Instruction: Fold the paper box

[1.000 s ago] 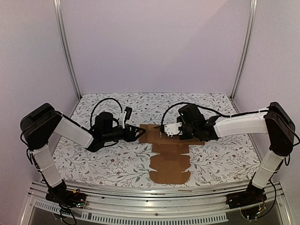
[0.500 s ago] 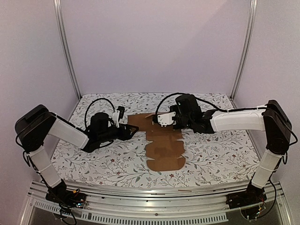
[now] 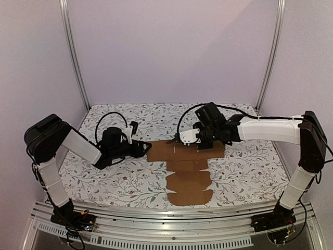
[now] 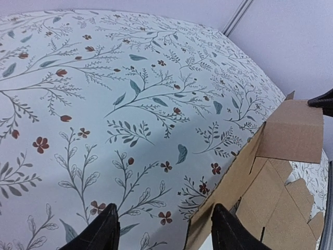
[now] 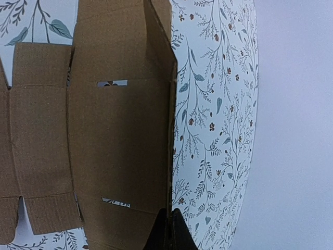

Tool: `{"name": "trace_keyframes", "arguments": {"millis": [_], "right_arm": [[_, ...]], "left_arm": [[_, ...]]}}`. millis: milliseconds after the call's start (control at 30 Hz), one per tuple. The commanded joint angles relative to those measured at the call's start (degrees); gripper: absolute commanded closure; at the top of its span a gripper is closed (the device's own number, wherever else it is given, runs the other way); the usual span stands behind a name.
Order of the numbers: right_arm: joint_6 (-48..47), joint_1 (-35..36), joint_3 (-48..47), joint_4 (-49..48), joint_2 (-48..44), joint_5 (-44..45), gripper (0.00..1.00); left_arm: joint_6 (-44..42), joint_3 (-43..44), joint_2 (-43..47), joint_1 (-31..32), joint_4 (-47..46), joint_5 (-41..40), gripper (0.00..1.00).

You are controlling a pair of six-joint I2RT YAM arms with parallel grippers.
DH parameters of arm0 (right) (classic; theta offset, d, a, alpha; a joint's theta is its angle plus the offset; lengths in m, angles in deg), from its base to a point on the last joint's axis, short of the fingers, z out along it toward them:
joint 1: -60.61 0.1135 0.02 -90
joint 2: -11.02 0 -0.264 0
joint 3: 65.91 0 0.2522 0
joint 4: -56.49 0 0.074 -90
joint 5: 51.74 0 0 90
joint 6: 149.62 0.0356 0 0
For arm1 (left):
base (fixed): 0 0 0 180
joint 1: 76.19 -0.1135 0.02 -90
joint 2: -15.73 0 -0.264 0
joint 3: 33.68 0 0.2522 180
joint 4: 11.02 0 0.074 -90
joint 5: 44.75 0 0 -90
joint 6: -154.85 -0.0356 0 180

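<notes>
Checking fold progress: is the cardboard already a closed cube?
No, the paper box lies as a mostly flat die-cut sheet.

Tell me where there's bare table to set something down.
Bare table lies along the back wall behind the cardboard, and at the front on both sides of its near flap. The middle is crowded: the left gripper and right gripper are both at the cardboard.
</notes>
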Motion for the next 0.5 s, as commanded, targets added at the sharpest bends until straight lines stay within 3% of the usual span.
{"name": "trace_keyframes", "arguments": {"millis": [0,167,367,467], "right_arm": [[3.2,-0.2,-1.5,3.6,-2.1,-1.4,1.00],[4.4,-0.3,-1.6,3.7,-2.1,-1.4,1.00],[3.8,-0.3,-1.7,3.8,-1.9,-1.8,1.00],[1.6,-0.2,-2.3,3.6,-1.9,-0.6,1.00]], "left_arm": [[-0.8,2.5,-2.8,-1.2,-1.4,10.5,0.40],[2.3,5.1,-6.6,-1.4,-3.3,19.0,0.49],[5.3,6.6,-8.7,-1.3,-6.5,21.7,0.83],[6.8,6.8,-8.5,-1.1,-8.6,20.9,0.93]]}}
